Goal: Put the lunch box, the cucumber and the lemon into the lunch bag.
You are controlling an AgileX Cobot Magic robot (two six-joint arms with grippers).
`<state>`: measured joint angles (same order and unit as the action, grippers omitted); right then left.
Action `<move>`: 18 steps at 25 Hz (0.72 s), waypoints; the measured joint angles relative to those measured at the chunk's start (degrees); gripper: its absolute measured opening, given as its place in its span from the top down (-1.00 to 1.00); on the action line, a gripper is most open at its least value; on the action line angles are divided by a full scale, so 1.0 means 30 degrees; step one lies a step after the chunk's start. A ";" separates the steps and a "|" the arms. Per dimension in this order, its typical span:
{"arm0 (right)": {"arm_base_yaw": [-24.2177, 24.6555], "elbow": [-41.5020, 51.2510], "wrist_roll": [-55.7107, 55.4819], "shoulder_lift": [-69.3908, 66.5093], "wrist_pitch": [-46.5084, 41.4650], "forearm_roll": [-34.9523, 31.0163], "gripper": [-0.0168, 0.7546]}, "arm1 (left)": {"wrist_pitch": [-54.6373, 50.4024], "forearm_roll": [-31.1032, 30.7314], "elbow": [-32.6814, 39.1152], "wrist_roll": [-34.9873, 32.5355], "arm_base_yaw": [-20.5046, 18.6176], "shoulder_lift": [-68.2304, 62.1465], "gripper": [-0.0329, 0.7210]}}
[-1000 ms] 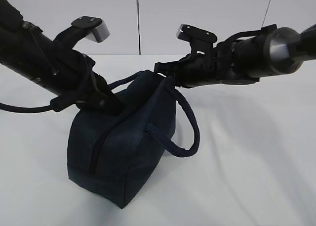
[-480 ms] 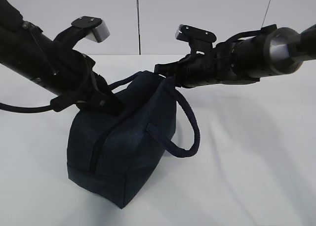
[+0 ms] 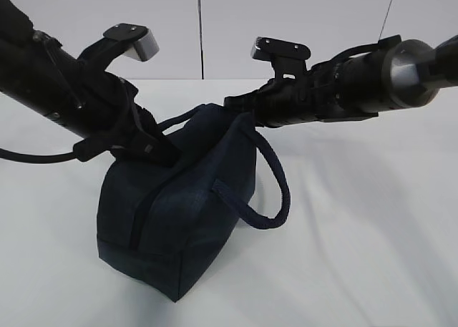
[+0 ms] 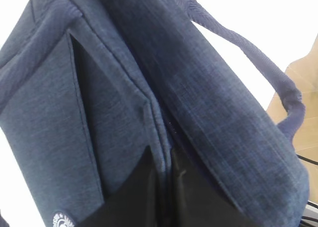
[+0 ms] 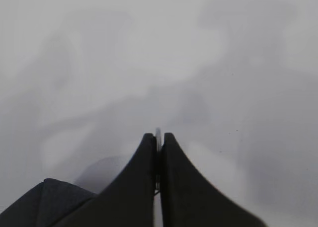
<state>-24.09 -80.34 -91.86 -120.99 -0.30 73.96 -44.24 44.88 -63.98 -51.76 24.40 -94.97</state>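
Right gripper (image 3: pixel 230 100) stays in place, ring pull (image 5: pixel 158 135) pinched; left gripper (image 3: pixel 168 157) is clamped on bag (image 3: pixel 179 212). Pull is kept along zipper.

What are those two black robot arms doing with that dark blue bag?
Both arms are working on the dark navy fabric lunch bag on the white table. The left gripper is clamped on the bag's top edge, holding it. The right gripper is pinched shut on a thin silvery piece, probably the zipper's metal ring pull, at the bag's far end. No lunch box, cucumber or lemon is in sight, so they may be inside; I can't tell.
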 joint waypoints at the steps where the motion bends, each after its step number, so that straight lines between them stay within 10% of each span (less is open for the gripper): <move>1: 0.0000 0.0000 0.0000 0.0000 0.0000 0.0000 0.96 | 0.0000 0.0000 0.0000 0.0008 0.0000 0.0000 0.89; 6: 0.0000 -0.0031 0.0000 0.0000 0.0000 0.0703 0.90 | 0.0000 0.0000 0.0000 0.0008 0.0000 0.0000 0.89; 13: 0.0034 -0.0446 0.0000 0.0000 -0.0517 0.2683 0.17 | -0.0404 -0.0041 0.0000 0.0008 0.0000 0.0000 0.89; 18: 0.0034 -0.1108 0.0033 0.0000 -0.0517 0.4748 0.04 | -0.0445 -0.0041 0.0000 0.0008 0.0000 0.0000 0.89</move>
<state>-23.98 -83.67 -91.76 -120.99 -1.86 88.20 -45.58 44.76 -63.98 -51.74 24.40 -94.97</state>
